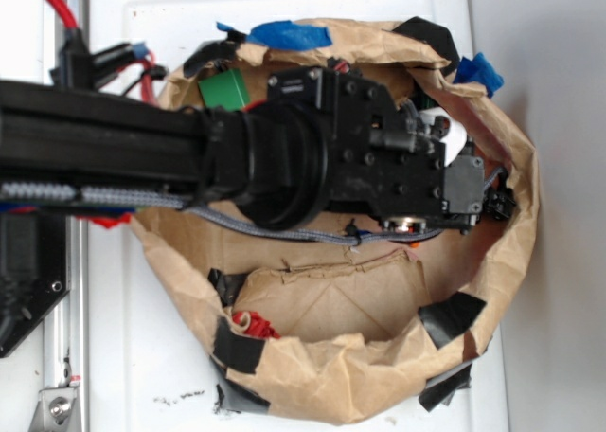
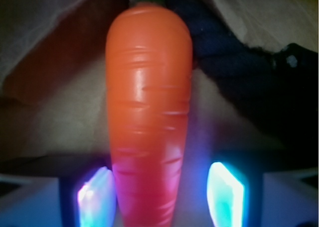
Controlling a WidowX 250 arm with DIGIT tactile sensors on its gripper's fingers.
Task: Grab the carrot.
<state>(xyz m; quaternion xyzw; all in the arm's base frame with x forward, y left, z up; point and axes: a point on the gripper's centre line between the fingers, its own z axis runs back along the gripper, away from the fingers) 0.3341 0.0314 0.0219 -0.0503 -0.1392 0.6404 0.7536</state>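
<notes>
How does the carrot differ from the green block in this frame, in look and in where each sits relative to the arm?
The carrot is glossy orange, rounded and tapering; the green block is flat-faced and angular. The carrot lies between the gripper fingers, which stand apart on either side; the green block sits off beside the arm, near the paper bag rim. The carrot fills the wrist view, while the block shows only in the exterior view. Both sit inside the bag.

The exterior view is evenly and brightly lit, the white surface (image 1: pixel 142 356) at lower left nearly washed out. The wrist view is dim and soft; glare streaks the carrot (image 2: pixel 149 112), and glowing blue-violet patches are seen along the bottom edge.
</notes>
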